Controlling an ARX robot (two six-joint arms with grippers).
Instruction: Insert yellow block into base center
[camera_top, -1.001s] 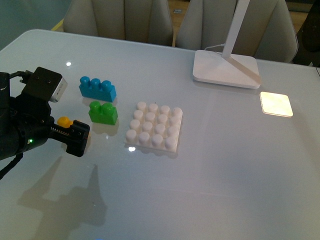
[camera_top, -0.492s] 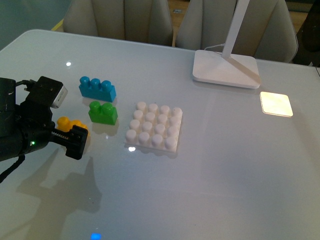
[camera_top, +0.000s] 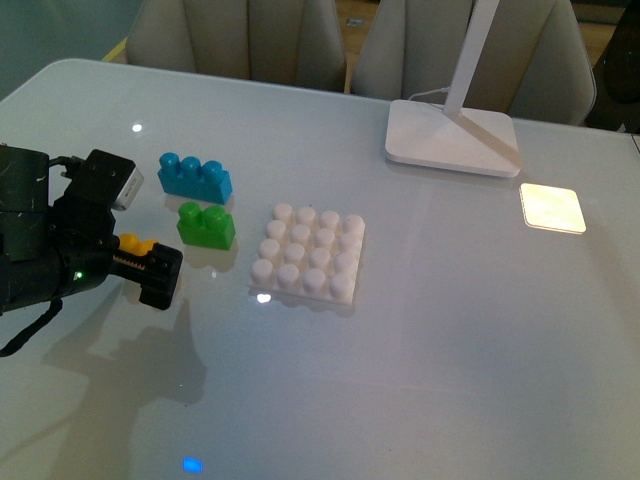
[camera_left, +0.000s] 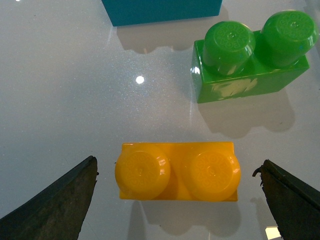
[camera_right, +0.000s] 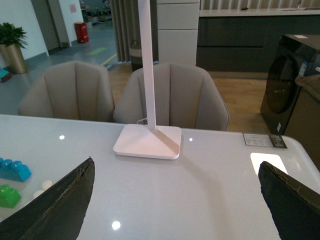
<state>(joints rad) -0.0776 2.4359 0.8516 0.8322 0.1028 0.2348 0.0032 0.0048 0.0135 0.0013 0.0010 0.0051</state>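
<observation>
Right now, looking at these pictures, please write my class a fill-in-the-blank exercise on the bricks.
The small orange-yellow plastic block lies untouched inside the open ___ gripper.
The long blue plastic brick has ___ round studs.
The brick nearest the flat square white plastic studded base is ___.
Missing: left; three; green.

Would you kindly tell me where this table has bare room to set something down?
The widest bare table lies right of the base, in front of the lamp foot, to the near edge. The far-left corner behind the blue brick is free too. Crowded: blue brick, green brick and yellow block, the left end effector open around the last.
</observation>
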